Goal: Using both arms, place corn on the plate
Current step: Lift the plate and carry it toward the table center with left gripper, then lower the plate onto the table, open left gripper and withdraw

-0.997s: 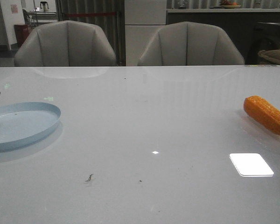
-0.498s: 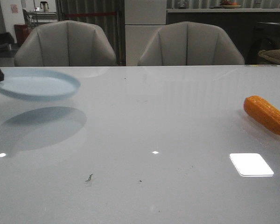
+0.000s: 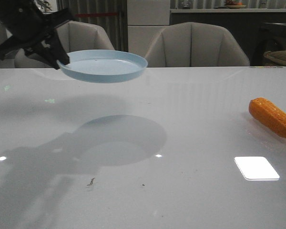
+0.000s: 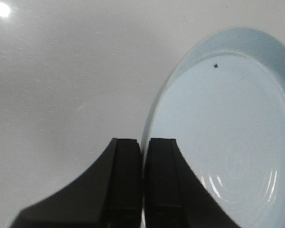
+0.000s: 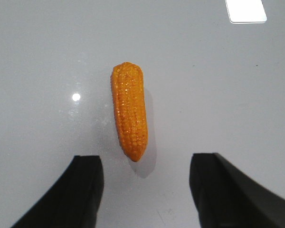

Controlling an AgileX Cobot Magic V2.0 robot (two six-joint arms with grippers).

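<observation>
A glossy white table (image 3: 190, 119) fills most of the front view, with a flat white rectangular piece near its right front, the room's lights mirrored as small glints elsewhere, and a few dark specks toward the front. Behind it stand two pale upholstered chairs (image 3: 195, 45) before a dim wall with panels and a counter. Over the table's left half the pale blue plate (image 3: 105, 64) hangs level in the air, casting a broad round shadow on the surface below. The left gripper (image 4: 143, 156) is pinched closed on the plate's rim, its black fingers pressed either side of the edge. The orange corn (image 5: 129, 110) lies flat on the table at its far right edge, well apart from the plate. The right gripper (image 5: 146, 171) hovers above the corn with its fingers spread wide, touching nothing.
</observation>
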